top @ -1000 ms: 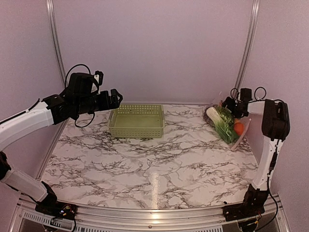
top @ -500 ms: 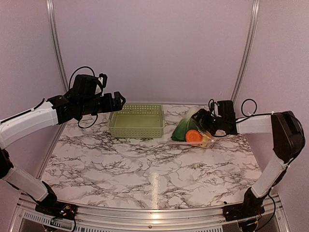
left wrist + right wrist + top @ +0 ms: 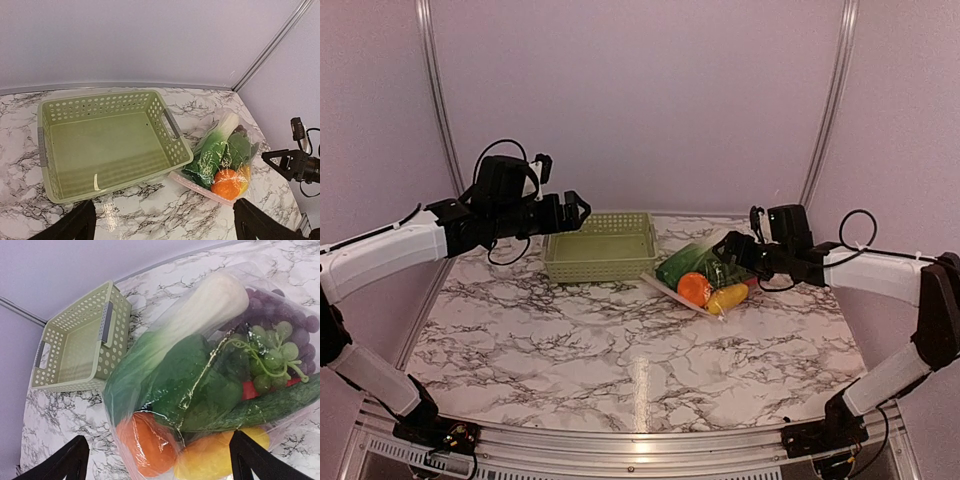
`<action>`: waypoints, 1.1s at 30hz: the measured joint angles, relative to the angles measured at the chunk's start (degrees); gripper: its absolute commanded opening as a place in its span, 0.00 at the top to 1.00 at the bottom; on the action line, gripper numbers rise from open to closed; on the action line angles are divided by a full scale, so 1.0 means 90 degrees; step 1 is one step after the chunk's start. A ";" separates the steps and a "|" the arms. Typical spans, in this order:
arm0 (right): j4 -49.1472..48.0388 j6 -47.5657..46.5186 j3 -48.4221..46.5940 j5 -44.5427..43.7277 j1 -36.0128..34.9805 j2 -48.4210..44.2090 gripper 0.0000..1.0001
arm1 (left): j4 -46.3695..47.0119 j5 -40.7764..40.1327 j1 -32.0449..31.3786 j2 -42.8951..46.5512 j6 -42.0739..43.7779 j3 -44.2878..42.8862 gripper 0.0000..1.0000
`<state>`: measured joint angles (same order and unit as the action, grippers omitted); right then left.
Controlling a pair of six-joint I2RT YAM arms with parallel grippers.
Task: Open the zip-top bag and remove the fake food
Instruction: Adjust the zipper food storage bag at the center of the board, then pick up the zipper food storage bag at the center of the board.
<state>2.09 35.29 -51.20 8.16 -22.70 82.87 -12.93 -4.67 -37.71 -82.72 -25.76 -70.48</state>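
Note:
The zip-top bag [image 3: 705, 275] lies on the marble table just right of the basket, its pinkish zip strip [image 3: 200, 186] facing the table's front left. Inside is the fake food: an orange [image 3: 147, 442], a yellow piece [image 3: 215, 457], a white-stemmed leafy green [image 3: 200, 315], a cucumber [image 3: 270, 405], a red piece [image 3: 248, 389] and grapes [image 3: 280, 325]. My right gripper [image 3: 735, 250] hovers at the bag's right end, fingers wide apart over the bag [image 3: 157, 450]. My left gripper [image 3: 575, 207] is open and empty above the basket's left end, with nothing between its fingers in the left wrist view [image 3: 162, 220].
The pale green lattice basket [image 3: 600, 262] stands empty at the back centre-left, touching or nearly touching the bag [image 3: 220, 160]. Walls with metal rails close the back and sides.
The right arm swung left from the far right edge to the table's middle, and the bag came with it, now lying beside the basket. The left gripper shifted slightly right.

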 measured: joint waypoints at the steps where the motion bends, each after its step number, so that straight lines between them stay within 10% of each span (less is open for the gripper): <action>1: 0.0107 -0.0158 0.0024 -0.0051 -0.0029 -0.0061 0.06 | 0.0070 0.0061 0.0000 0.0000 -0.0010 0.0010 0.01; 18: 0.1457 -0.2064 0.0478 -0.2458 -0.2803 -0.0646 0.52 | 0.0466 0.0425 0.0002 -0.0306 -0.0403 0.0248 0.01; 33: 0.2242 -0.2693 -0.0427 -0.3891 -0.3388 0.1086 0.61 | 0.0561 0.0391 0.0002 -0.0274 -0.0520 0.0449 0.01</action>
<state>22.26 11.05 -55.05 -26.85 -53.19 92.64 -7.88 -1.15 -37.69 -85.19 -30.44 -66.43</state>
